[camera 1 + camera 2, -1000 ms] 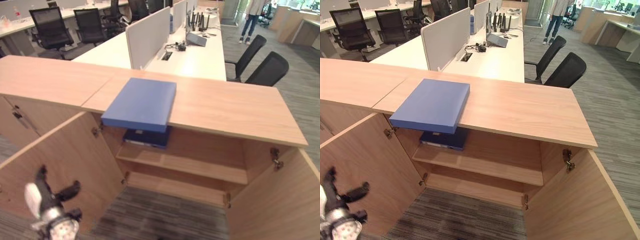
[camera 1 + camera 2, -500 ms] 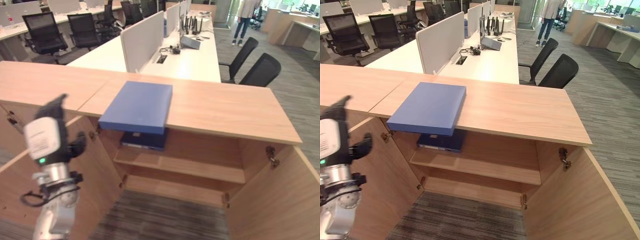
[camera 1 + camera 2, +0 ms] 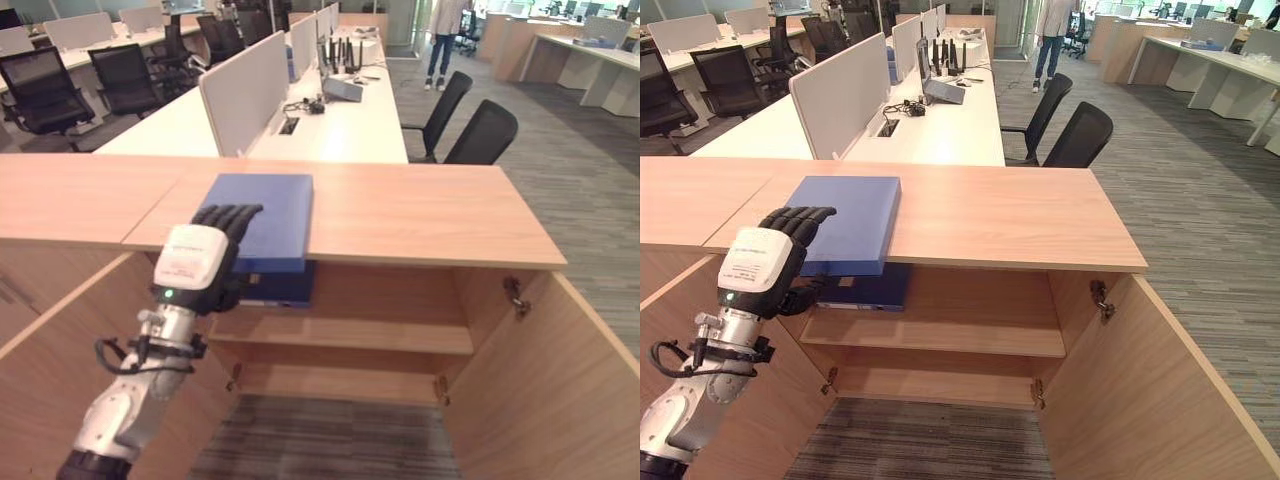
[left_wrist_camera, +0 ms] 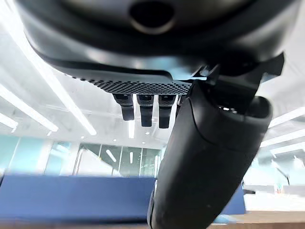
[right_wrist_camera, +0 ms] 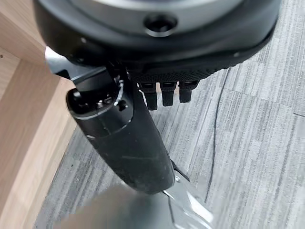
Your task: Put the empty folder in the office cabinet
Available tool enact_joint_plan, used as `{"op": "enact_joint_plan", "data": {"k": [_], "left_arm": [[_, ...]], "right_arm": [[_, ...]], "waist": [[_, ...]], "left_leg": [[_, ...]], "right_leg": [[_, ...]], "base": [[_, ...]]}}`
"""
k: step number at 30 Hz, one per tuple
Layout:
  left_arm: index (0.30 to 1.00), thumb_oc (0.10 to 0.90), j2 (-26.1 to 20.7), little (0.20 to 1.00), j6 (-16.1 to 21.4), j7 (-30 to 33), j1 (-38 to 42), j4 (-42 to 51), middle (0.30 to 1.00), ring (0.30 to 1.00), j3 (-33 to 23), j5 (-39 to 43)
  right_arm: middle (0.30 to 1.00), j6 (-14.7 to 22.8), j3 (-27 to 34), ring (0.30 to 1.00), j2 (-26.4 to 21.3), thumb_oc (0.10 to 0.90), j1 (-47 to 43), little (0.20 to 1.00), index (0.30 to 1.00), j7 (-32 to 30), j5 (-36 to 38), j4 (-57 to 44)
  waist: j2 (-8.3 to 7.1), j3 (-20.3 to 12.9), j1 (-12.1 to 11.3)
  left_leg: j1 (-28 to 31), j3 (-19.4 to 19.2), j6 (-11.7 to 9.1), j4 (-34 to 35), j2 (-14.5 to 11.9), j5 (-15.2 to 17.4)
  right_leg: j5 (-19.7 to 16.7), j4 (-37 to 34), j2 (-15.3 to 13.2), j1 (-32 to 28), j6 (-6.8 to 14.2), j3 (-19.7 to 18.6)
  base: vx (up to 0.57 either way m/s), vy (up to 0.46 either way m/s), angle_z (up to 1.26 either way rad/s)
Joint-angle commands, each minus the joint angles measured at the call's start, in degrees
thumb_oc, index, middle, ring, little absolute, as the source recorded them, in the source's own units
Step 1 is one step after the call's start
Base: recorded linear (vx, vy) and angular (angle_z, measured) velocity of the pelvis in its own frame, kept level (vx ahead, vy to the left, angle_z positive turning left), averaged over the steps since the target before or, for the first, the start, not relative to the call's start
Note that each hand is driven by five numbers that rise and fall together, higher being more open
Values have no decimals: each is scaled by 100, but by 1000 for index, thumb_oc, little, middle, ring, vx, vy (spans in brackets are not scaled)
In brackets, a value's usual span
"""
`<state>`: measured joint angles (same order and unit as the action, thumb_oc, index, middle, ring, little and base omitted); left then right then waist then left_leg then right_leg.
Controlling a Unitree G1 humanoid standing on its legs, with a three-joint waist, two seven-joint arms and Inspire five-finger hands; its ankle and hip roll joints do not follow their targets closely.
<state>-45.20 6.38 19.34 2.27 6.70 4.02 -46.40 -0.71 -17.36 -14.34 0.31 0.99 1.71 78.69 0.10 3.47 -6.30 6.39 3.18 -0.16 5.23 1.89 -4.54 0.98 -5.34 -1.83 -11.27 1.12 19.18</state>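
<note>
The reach for the folder is judged to be in hand. The left hand [image 3: 200,262] is seen at the near left corner of the blue folder [image 3: 268,215], fingers straight and seemingly just over it; contact cannot be confirmed. The folder lies on the cabinet top [image 3: 420,215], overhanging the open shelf [image 3: 380,335], so a grip is called for next

No readable text, numbers or signs anywhere. The white cover on the back of the left hand [image 3: 196,258] carries small print, too fine to make out. The blue folder [image 3: 262,218] on the cabinet [image 3: 420,215] top and the second folder [image 3: 285,289] on the shelf below show no legible label
</note>
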Motion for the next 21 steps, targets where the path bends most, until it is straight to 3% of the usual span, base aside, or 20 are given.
{"op": "enact_joint_plan", "data": {"k": [1,21], "left_arm": [[900,800,-244,900,-41,357,1032,246,900,900,-130,-356],[900,800,73,900,-145,43,813,-332,900,900,-34,35]], "right_arm": [[900,93,-301,900,345,800,-240,900,900,185,-82,-31],[900,38,-221,900,306,800,-155,900,900,217,-122,-20]], "waist": [[-156,-251,102],[-152,-283,208]], "left_leg": [[144,-211,-195,-23,-61,817],[223,-305,-194,-23,-73,858]], "right_leg": [[42,34,-339,-62,512,12],[48,34,-331,-80,515,-83]], "base": [[-3,-2,-4],[2,2,-4]]}}
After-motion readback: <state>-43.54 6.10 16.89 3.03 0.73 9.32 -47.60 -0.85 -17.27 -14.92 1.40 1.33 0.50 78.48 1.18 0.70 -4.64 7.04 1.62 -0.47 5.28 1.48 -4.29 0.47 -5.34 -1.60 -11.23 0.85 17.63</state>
